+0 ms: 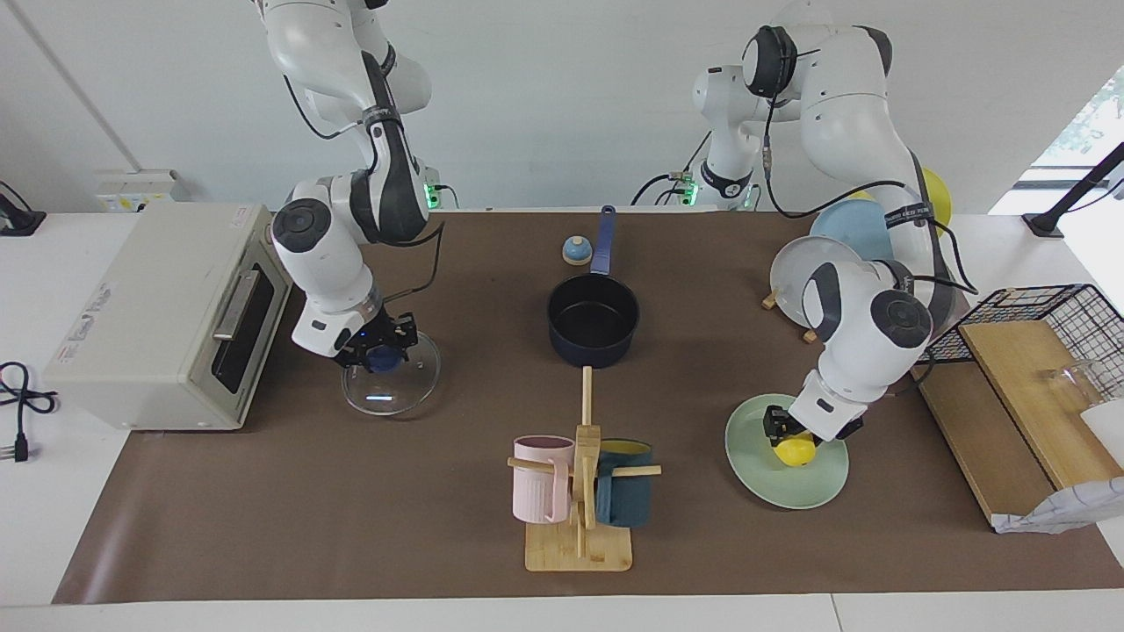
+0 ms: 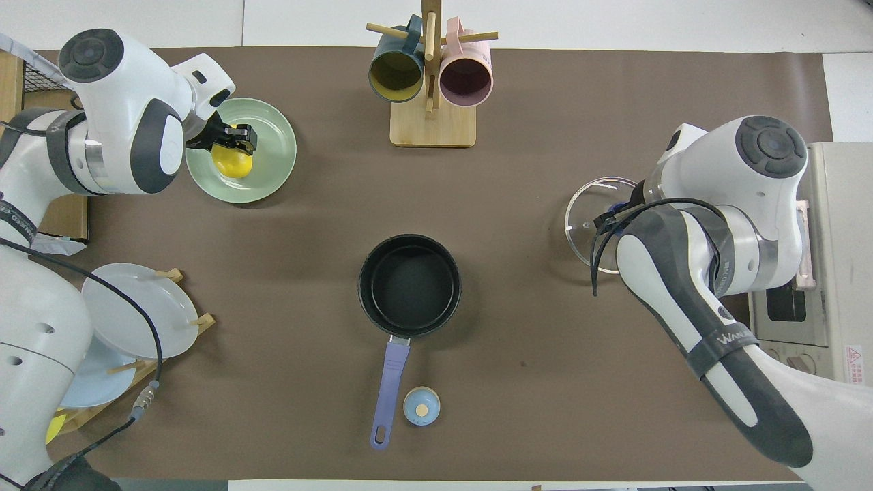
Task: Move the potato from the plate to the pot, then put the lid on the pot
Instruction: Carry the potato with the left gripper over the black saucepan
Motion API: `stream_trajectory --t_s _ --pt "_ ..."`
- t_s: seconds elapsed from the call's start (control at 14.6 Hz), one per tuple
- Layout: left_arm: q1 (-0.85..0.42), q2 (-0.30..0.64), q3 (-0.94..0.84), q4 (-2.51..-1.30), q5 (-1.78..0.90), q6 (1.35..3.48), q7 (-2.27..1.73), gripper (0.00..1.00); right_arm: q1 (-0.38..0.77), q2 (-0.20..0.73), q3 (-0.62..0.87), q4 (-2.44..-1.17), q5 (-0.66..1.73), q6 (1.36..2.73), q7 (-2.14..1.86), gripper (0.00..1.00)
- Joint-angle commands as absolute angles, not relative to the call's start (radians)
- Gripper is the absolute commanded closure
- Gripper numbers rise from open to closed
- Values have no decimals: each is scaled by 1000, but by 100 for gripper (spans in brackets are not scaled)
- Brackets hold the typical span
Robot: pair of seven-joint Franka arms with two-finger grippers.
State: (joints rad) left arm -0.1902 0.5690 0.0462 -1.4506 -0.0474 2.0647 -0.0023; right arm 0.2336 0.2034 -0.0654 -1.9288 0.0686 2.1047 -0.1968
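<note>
left gripper (image 1: pixel 784 427) jaws pinch potato (image 1: pixel 796 451) over plate (image 1: pixel 781 478) | right gripper (image 1: pixel 383 348) jaws pinch lid (image 1: pixel 391 384) knob | mug rack (image 1: pixel 580 491) near pot (image 1: pixel 593 319)

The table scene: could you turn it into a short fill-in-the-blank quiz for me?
1. The potato lies on the green ____.
2. The right gripper is shut on the blue knob of the glass ____.
3. The pot holds ____.
4. The left gripper is shut on the ____.

Missing words: plate; lid; nothing; potato
</note>
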Motion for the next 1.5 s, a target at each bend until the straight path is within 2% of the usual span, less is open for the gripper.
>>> stream_trajectory --t_s 0.0,0.27,0.34,0.55,0.68,0.82,1.03,1.44 --pt "-205 387 54 -1483 -75 1950 -88 100 281 206 -66 -1867 54 2046 -130 100" --pt "-304 241 38 -1503 -86 1780 -267 100 282 207 -64 -1859 46 2048 -130 100" --pt "-352 198 38 -1540 -89 1761 -319 100 282 207 -64 -1855 46 2043 -130 100" --pt "-515 97 38 -1698 -89 1839 -497 100 282 207 -64 -1853 41 2039 -130 100" --pt "-605 33 38 -1866 -89 2018 -567 100 291 207 -64 -1855 41 2034 -112 100" --pt "-665 41 40 -1946 -89 2136 -583 100 307 209 -64 -1839 40 2034 -101 100" --pt "-707 107 41 -1997 -86 2276 -581 100 307 213 -64 -1838 40 2036 -101 100" --pt "-759 169 44 -2085 -48 2411 -587 100 308 221 -64 -1836 40 2046 -101 100"
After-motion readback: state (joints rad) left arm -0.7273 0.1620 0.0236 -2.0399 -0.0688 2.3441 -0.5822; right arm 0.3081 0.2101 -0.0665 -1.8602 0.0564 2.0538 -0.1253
